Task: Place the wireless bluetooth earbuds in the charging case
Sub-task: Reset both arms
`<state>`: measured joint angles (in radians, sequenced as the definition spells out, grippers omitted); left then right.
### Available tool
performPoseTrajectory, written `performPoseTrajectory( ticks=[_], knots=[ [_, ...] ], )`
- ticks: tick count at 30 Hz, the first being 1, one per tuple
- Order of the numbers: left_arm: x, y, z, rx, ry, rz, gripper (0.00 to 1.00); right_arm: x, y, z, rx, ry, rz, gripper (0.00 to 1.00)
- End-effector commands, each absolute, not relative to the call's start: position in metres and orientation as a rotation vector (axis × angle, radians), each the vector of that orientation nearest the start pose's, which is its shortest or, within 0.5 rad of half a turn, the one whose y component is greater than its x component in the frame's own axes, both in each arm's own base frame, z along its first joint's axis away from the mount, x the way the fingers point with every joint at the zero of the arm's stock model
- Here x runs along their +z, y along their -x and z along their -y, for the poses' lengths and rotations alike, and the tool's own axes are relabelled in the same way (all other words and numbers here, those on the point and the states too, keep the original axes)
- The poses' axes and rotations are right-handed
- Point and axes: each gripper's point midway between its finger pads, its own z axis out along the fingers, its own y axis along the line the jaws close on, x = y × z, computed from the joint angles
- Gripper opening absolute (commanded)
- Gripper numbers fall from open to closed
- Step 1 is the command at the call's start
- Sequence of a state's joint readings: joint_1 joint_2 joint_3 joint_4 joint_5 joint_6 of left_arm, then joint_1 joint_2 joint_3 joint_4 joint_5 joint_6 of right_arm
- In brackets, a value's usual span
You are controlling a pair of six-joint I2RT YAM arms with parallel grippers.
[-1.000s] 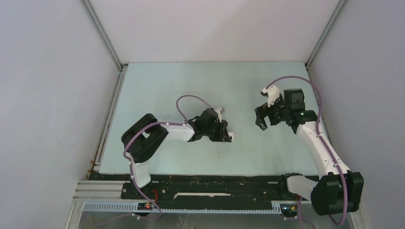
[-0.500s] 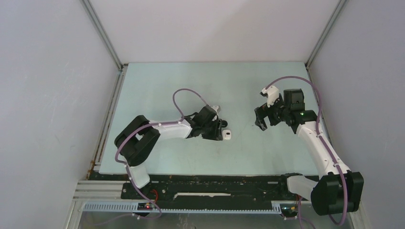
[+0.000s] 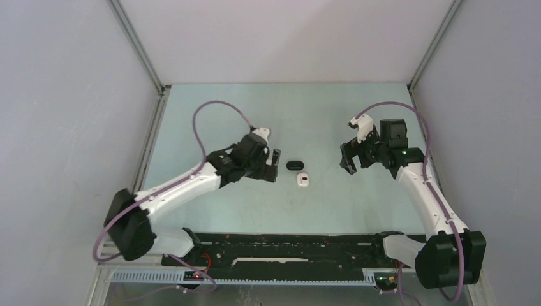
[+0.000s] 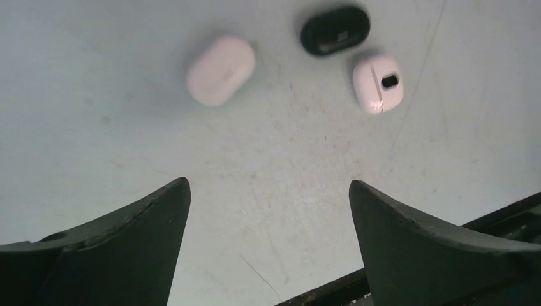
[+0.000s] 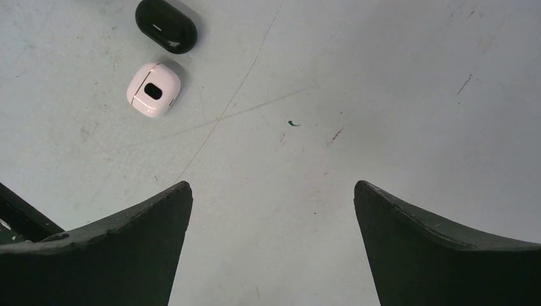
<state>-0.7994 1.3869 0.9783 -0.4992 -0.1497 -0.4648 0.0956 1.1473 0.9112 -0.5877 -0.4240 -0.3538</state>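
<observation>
Three charging cases lie on the pale table (image 3: 210, 115); all three look closed, and the earbuds are out of view. In the left wrist view a plain white case (image 4: 221, 69) lies left of a black case (image 4: 335, 30), and a white case with a seam and a small black oval (image 4: 377, 82) lies to the right. From above, the black case (image 3: 293, 165) and the marked white case (image 3: 303, 180) sit mid-table. My left gripper (image 3: 273, 164) (image 4: 269, 183) stands open and empty just left of them. My right gripper (image 3: 348, 162) (image 5: 273, 184) hovers open and empty to their right.
The right wrist view has the black case (image 5: 166, 25) and the marked white case (image 5: 153, 89) at upper left. White walls with metal posts (image 3: 137, 51) close in the table. A dark rail (image 3: 281, 245) runs along the near edge by the arm bases.
My left gripper has opened, let go of the marked white case and pulled back to the left, uncovering the black case. The right arm has not moved.
</observation>
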Motion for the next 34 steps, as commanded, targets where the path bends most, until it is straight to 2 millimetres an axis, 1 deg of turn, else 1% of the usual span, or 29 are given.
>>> performPoseTrajectory(
  ticks=[1,3,4,6,8,10,11,15,16,19,24,28,30,34],
  knots=[
    [0.193,-0.268,0.194,-0.194,-0.320,-2.287,1.00,0.171,-0.294,-0.096,0.410,0.699,-2.132,1.00],
    [0.220,-0.274,0.178,-0.178,-0.305,-2.198,1.00,0.176,-0.295,-0.098,0.415,0.686,-2.107,1.00],
    [0.230,-0.278,0.167,-0.161,-0.287,-2.157,1.00,0.178,-0.296,-0.100,0.415,0.673,-2.094,1.00],
    [0.245,-0.284,0.146,-0.138,-0.226,-2.085,1.00,0.185,-0.299,-0.100,0.394,0.642,-2.062,1.00],
    [0.253,-0.285,0.128,-0.133,-0.176,-2.038,1.00,0.189,-0.302,-0.101,0.380,0.617,-2.034,1.00],
    [0.255,-0.285,0.112,-0.109,-0.126,-1.985,1.00,0.191,-0.302,-0.104,0.376,0.621,-2.017,1.00],
    [0.253,-0.285,0.106,-0.097,-0.103,-1.954,1.00,0.191,-0.303,-0.104,0.367,0.618,-2.013,1.00],
    [0.237,-0.283,0.089,-0.051,-0.062,-1.860,1.00,0.188,-0.309,-0.102,0.335,0.583,-2.029,1.00],
    [0.236,-0.282,0.088,-0.042,-0.063,-1.859,1.00,0.186,-0.312,-0.098,0.313,0.563,-2.039,1.00],
    [0.230,-0.282,0.097,-0.063,-0.127,-1.899,1.00,0.188,-0.320,-0.088,0.248,0.500,-2.041,1.00],
    [0.204,-0.287,0.111,-0.060,-0.205,-2.019,1.00,0.191,-0.327,-0.076,0.179,0.431,-2.039,1.00],
    [0.197,-0.291,0.115,-0.049,-0.228,-2.055,1.00,0.185,-0.329,-0.075,0.164,0.438,-2.058,1.00],
    [0.197,-0.291,0.119,-0.060,-0.258,-2.061,1.00,0.184,-0.328,-0.076,0.170,0.449,-2.060,1.00],
    [0.195,-0.291,0.117,-0.056,-0.259,-2.058,1.00,0.190,-0.324,-0.082,0.207,0.456,-2.039,1.00]
  ],
)
